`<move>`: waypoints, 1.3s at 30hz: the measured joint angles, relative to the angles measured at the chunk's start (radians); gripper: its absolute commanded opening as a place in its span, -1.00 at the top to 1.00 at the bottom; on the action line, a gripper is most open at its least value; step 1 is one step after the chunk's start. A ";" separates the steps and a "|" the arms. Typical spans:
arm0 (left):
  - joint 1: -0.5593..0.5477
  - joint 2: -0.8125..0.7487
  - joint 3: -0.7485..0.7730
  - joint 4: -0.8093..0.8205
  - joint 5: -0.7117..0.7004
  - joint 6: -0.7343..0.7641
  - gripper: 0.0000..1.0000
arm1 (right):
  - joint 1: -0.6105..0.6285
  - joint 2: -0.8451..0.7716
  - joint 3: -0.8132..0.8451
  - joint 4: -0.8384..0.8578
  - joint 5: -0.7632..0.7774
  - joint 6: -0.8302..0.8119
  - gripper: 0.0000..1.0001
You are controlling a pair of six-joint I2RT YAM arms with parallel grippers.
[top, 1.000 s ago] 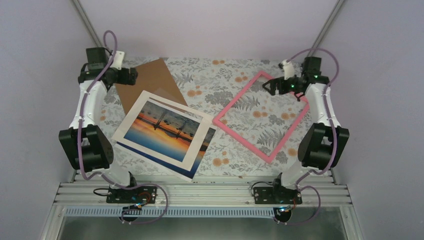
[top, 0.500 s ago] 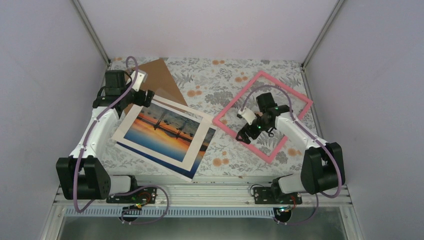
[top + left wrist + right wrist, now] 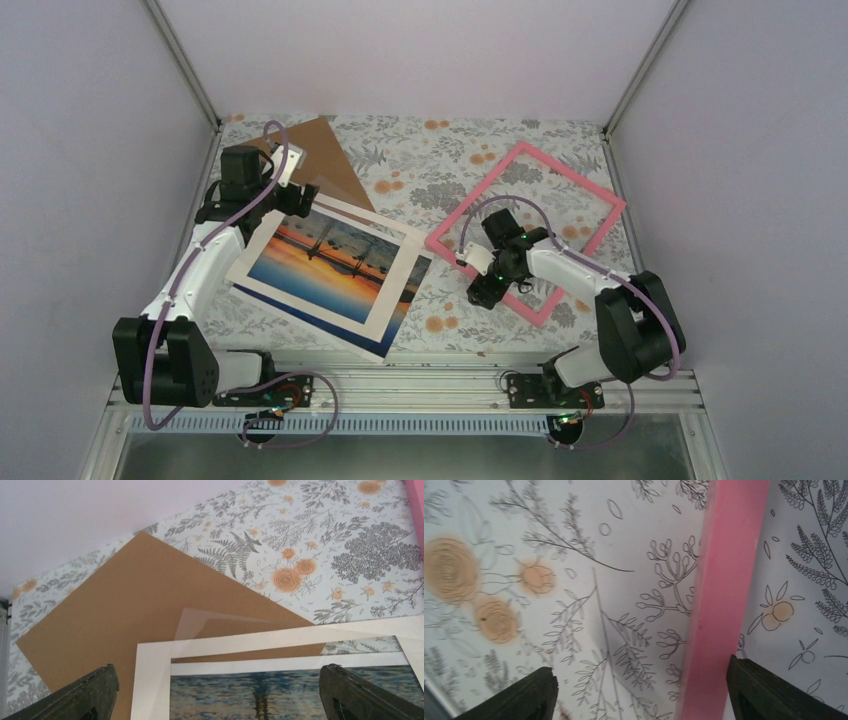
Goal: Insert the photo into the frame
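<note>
The photo (image 3: pixel 325 262) lies flat on the worktop (image 3: pixel 420 160) under a white mat (image 3: pixel 350 215), near the pink frame (image 3: pixel 570 174). The right gripper (image 3: pixel 482 292) hangs open across the frame's near rail. The left gripper (image 3: pixel 290 195) waits open over the mat's far corner. This looks like the reaching step. Next, each probably has to pinch its edge.

The frame (image 3: pixel 571 175) is plain bright pink. The table (image 3: pixel 420 160) under it is white, printed all over with grey ferns and leaves and soft orange blooms. Left of the frame, the photo (image 3: pixel 320 262) shows an orange sunset over blue water, crossed by dark silhouettes, bordered by a plain white mat (image 3: pixel 151 685). Further left of the frame, the cardboard (image 3: pixel 310 150) is flat brown. The walls (image 3: pixel 420 60) are pale lilac.
</note>
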 measured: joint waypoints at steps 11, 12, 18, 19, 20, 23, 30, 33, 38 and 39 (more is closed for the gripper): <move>-0.065 -0.050 -0.079 0.121 0.004 0.040 -1.00 | 0.007 0.090 -0.009 0.099 0.151 0.067 0.20; -0.071 -0.063 -0.093 0.137 0.005 0.053 -1.00 | 0.007 0.092 -0.009 0.105 0.156 0.068 0.21; -0.083 -0.092 -0.132 0.198 0.040 0.108 -1.00 | 0.008 0.114 0.014 0.105 0.155 0.064 0.67; -0.084 -0.094 -0.137 0.207 0.057 0.120 -1.00 | 0.008 0.120 0.023 0.097 0.149 0.065 0.73; -0.085 -0.098 -0.143 0.215 0.073 0.133 -1.00 | 0.007 0.123 0.031 0.087 0.143 0.068 0.80; -0.097 -0.117 -0.160 0.227 0.132 0.187 -1.00 | 0.007 0.121 0.063 0.028 0.120 0.060 0.92; -0.194 -0.203 -0.201 0.234 0.291 0.465 -1.00 | 0.006 0.039 0.232 -0.187 -0.006 -0.008 0.92; -0.265 -0.214 -0.204 0.198 0.344 0.669 -0.96 | 0.006 0.013 0.314 -0.266 -0.064 -0.042 0.92; -0.380 -0.164 -0.191 0.134 0.359 0.979 -0.81 | 0.006 -0.004 0.440 -0.383 -0.145 -0.068 0.92; -0.402 -0.143 -0.179 0.122 0.351 1.033 -0.79 | 0.006 -0.004 0.462 -0.403 -0.165 -0.069 0.92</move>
